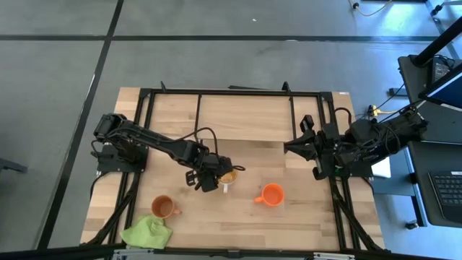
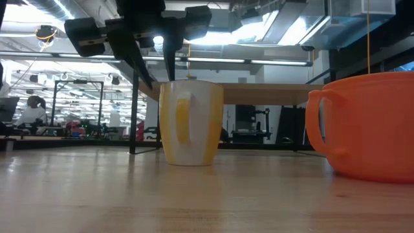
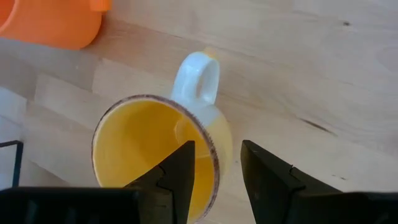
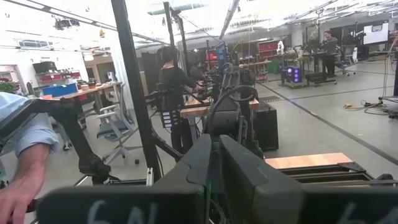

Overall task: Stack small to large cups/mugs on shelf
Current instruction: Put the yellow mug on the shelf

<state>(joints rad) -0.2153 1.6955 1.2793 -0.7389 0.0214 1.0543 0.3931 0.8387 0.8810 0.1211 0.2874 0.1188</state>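
Note:
The white mug [image 1: 229, 175] with the yellow inside [image 3: 146, 146] stands upright on the table, its handle [image 3: 198, 76] toward the near edge. My left gripper [image 3: 217, 149] hovers open just above its rim [image 2: 191, 82]. One finger [image 3: 180, 168] is over the inside and the other finger [image 3: 267, 180] is outside the wall. The orange mug [image 1: 271, 195] stands to its right and the brown mug [image 1: 164, 207] near the left front. The shelf [image 1: 238, 115] spans the far part of the table. My right gripper [image 1: 287, 146] waits shut above the table's right side.
A lime-green cloth [image 1: 148, 232] lies at the near left corner beside the brown mug. The black frame posts [image 1: 148, 108] ring the table. The orange mug [image 2: 365, 126] looms close in the low view. A person's hand and sleeve [image 4: 22, 168] show beyond the table in the right wrist view.

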